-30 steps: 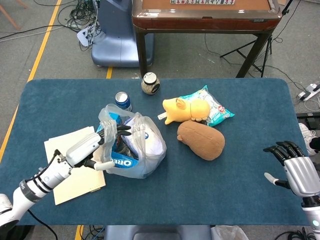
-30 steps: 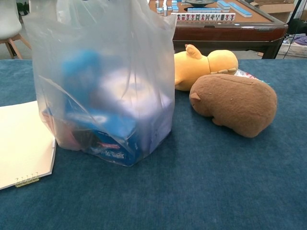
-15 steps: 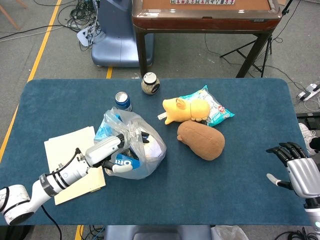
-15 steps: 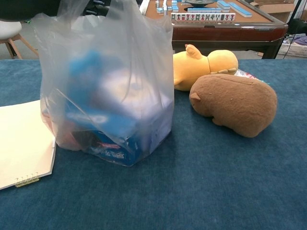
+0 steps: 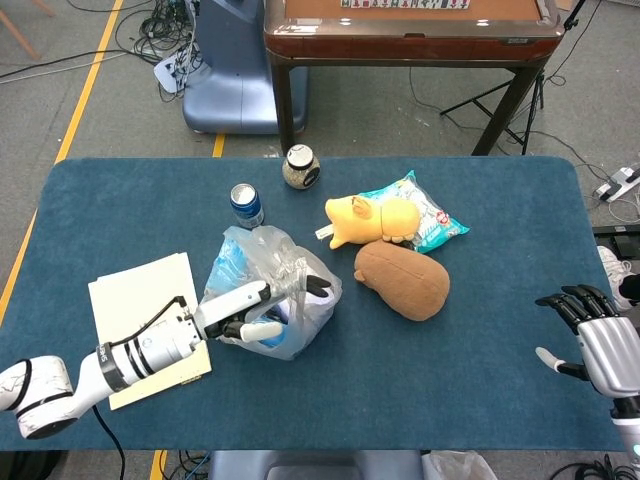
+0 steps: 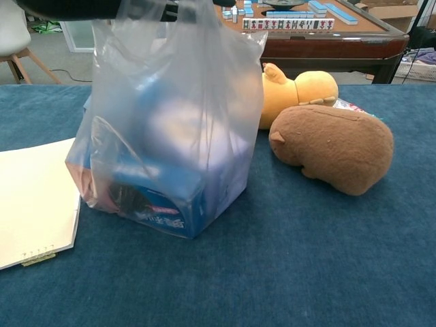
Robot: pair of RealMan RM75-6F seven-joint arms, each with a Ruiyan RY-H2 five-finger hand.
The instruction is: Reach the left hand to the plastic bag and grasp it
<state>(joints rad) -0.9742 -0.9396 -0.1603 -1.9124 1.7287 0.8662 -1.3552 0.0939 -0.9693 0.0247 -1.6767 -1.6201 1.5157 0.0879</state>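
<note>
The clear plastic bag (image 5: 250, 262) with blue snack packs inside stands left of the table's centre. My left hand (image 5: 258, 308) lies across its top from the left, dark fingertips (image 5: 314, 285) over the far side and thumb underneath, gripping the gathered plastic. The chest view shows the bag (image 6: 170, 136) upright and close, its top drawn up to the dark left hand (image 6: 136, 8) at the frame's upper edge. My right hand (image 5: 592, 345) hovers at the table's right edge, fingers spread, holding nothing.
A cream notepad (image 5: 140, 320) (image 6: 30, 197) lies left of the bag. A soda can (image 5: 245, 203) and a jar (image 5: 300, 167) stand behind it. A yellow plush (image 5: 370, 218), brown plush (image 5: 402, 280) and snack packet (image 5: 435, 215) lie to its right. A mahjong table (image 5: 410, 35) stands beyond.
My left arm has swung right across the bag's top. The bag has shifted right with it, and its top is now looped over the fingers. The right hand has barely moved.
</note>
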